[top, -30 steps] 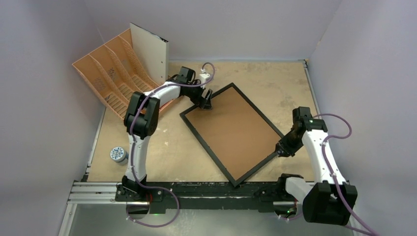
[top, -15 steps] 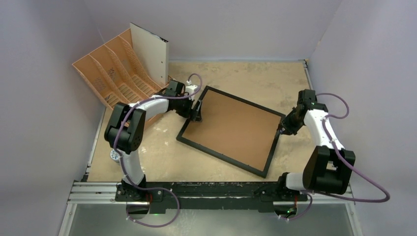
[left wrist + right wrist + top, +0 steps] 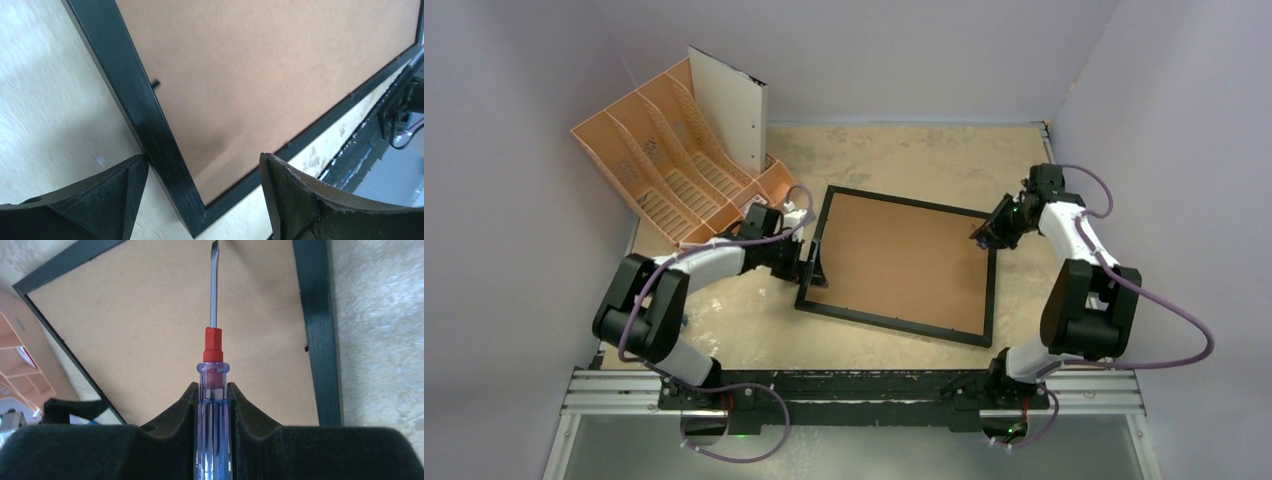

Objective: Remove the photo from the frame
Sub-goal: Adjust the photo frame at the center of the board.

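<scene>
The frame [image 3: 811,250] lies back-up on the table, a thin black border round brown fibreboard [image 3: 904,260]. The photo is hidden under that board. My left gripper [image 3: 812,263] is open at the frame's left edge. In the left wrist view its fingers [image 3: 107,197] straddle the black bar [image 3: 145,115] near a corner; the left one touches the bar's outer side and the right one stands apart from it. At the frame's far right corner, my right gripper [image 3: 986,232] is shut on a screwdriver [image 3: 214,365] with a clear blue handle and red collar. The blade tip hovers over the board [image 3: 150,325].
An orange file organiser [image 3: 664,170] stands at the back left with a white sheet [image 3: 729,110] upright in it. A small black tab [image 3: 306,348] sticks out from the frame's inner edge. A black rail [image 3: 864,385] runs along the near table edge.
The frame has turned anticlockwise from a diamond to nearly square with the table. My left gripper swept towards the near left with its edge. My right gripper moved away to the far right corner.
</scene>
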You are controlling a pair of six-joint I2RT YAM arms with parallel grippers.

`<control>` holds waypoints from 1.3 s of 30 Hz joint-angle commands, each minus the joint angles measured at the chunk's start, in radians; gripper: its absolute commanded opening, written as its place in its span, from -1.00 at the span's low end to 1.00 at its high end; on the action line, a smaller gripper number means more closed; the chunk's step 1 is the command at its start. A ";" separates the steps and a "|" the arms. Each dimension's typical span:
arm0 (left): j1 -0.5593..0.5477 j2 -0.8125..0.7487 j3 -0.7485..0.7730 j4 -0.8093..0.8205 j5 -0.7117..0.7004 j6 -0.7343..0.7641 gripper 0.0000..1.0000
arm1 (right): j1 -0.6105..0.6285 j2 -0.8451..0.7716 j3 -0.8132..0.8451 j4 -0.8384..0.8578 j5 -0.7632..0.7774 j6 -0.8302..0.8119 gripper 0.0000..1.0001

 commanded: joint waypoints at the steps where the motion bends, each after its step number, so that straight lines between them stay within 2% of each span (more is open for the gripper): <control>1: -0.005 -0.106 -0.099 0.095 0.022 -0.104 0.69 | -0.022 -0.118 0.076 -0.004 0.159 0.006 -1.00; 3: -0.005 -0.118 -0.093 0.102 0.006 -0.107 0.69 | -0.053 -0.129 0.104 -0.010 0.239 0.013 -1.00; 7: -0.005 -0.119 -0.013 0.048 -0.054 -0.063 0.70 | -0.092 -0.046 0.185 -0.071 0.304 -0.011 -1.00; 14: -0.005 -0.052 0.033 0.119 -0.051 -0.072 0.72 | -0.095 0.072 0.142 -0.002 0.230 -0.043 -1.00; 24: -0.005 -0.034 -0.066 0.260 -0.014 -0.109 0.72 | -0.094 0.093 -0.014 0.141 0.176 -0.076 -1.00; 39: -0.005 -0.071 -0.225 0.383 0.027 -0.188 0.70 | -0.061 0.152 -0.096 0.239 0.163 -0.105 -1.00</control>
